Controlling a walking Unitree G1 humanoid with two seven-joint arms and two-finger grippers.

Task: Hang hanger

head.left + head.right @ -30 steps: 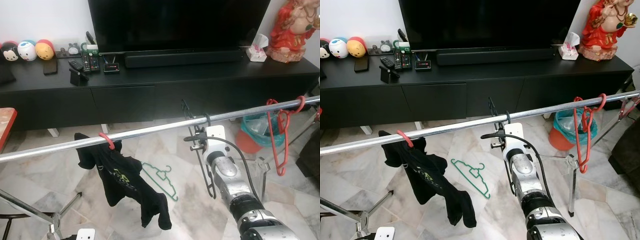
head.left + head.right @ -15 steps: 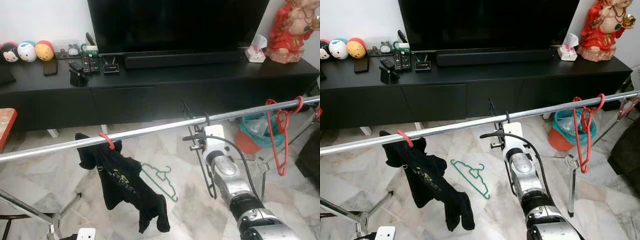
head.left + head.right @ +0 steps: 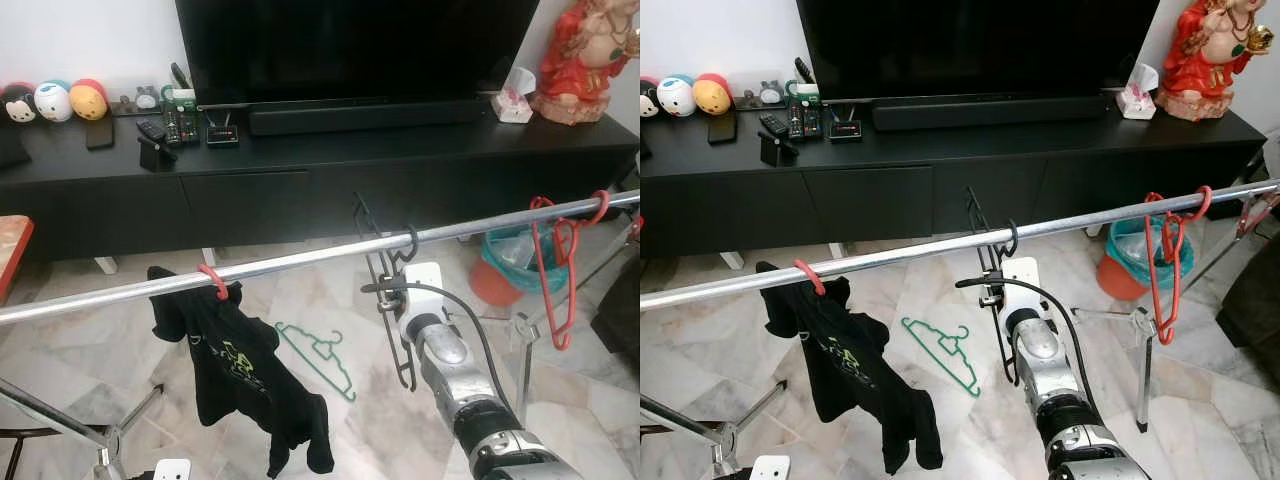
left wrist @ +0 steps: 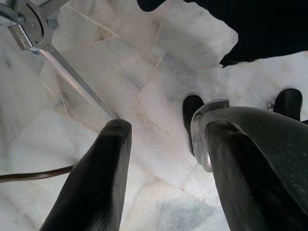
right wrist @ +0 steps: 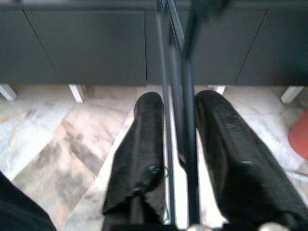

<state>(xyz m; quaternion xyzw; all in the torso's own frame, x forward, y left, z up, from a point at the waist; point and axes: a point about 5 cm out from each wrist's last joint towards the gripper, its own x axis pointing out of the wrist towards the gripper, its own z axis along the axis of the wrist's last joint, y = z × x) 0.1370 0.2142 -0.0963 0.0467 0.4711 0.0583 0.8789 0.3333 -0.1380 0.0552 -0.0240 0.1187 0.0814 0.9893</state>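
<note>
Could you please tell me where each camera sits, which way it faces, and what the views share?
Left eye view: on the head, looking forward and down at the rail, black hanger and right arm.
Right eye view: the same scene, offset sideways.
Left wrist view: looks along the left gripper at the marble floor.
Right wrist view: looks along the right gripper, its fingers flanking the black hanger.
Shared: the black hanger, in both eye views and the right wrist view.

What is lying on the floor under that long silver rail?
Below the rail, a green hanger lies flat on the marble floor. The hanging black shirt covers the floor behind it, so anything there is hidden.
</note>
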